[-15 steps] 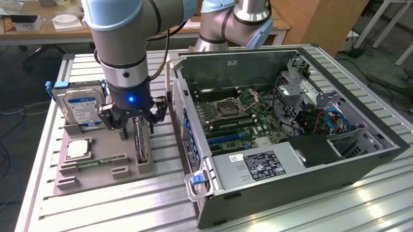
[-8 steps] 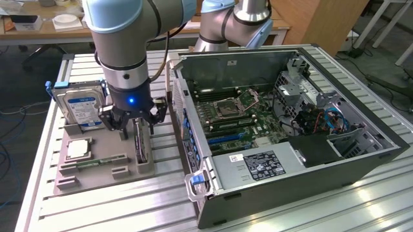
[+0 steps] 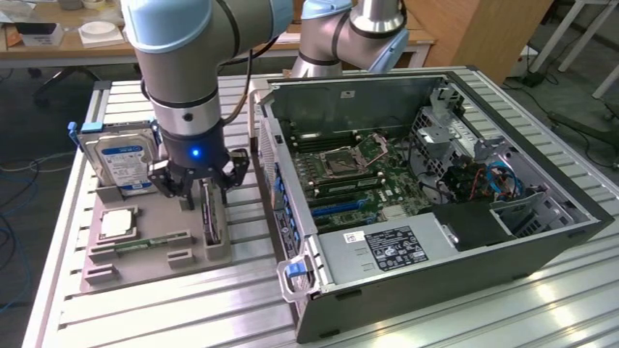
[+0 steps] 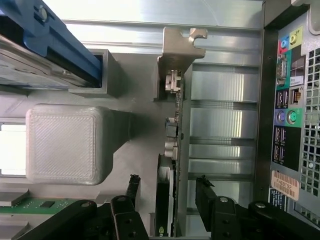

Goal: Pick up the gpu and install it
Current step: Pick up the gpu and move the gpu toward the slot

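Directly below the hand (image 3: 205,194), the gpu (image 3: 211,221) stands on its long edge in a slot of a grey printed parts holder (image 3: 145,268). It is a thin dark card, and its silvery end bracket (image 4: 182,47) is at the end nearer the wrist camera. The hand is open and straddles the card. In the wrist view one dark finger (image 4: 132,189) sits on each side of the card's upper edge, with a gap between each finger and the card, so nothing is gripped. A grey and pale blue robot arm (image 3: 184,65) reaches down from above to carry the hand.

On the same holder, toward the exterior view's left, a hard drive with a blue label (image 3: 121,156) stands upright, a square processor chip (image 3: 116,223) lies flat, and a narrow green memory stick (image 3: 153,243) lies just beside the card's slot. The holder rests on a ribbed aluminium tabletop (image 3: 174,312). Just beside the holder, to the exterior view's right, an open computer case (image 3: 425,275) lies on its side, exposing its green motherboard (image 3: 358,174).
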Robot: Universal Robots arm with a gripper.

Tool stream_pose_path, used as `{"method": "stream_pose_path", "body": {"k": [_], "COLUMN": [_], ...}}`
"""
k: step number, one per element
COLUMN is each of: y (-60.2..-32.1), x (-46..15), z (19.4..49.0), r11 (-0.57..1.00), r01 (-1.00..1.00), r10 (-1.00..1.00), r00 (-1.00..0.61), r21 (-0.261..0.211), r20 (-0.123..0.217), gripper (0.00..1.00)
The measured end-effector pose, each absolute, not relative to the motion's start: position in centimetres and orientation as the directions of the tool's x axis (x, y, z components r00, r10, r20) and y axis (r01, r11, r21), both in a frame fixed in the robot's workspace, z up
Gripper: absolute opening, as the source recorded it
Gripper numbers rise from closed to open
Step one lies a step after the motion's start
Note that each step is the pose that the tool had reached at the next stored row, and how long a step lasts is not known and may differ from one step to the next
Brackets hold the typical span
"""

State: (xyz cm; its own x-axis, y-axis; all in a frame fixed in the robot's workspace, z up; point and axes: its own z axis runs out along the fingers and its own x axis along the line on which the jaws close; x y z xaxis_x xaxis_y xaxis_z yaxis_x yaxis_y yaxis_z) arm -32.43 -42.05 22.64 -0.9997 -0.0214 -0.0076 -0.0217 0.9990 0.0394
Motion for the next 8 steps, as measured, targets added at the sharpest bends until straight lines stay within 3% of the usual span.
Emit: {"method": "stream_pose_path", "body": {"k": [4,5,8], "y": [-42.05,-42.05,-42.05], "x": [-32.67,-32.67,-32.69], "z": [22.6,22.59,22.54], "r11": [0.999,0.999,0.999], "r01": [-0.022,-0.022,-0.022], "r10": [-0.022,-0.022,-0.021], "r00": [-1.0,-1.0,-1.0], "r21": [0.039,0.039,0.039], "r20": [-0.008,-0.008,-0.008], "gripper": [0.55,0.48,0.46]}}
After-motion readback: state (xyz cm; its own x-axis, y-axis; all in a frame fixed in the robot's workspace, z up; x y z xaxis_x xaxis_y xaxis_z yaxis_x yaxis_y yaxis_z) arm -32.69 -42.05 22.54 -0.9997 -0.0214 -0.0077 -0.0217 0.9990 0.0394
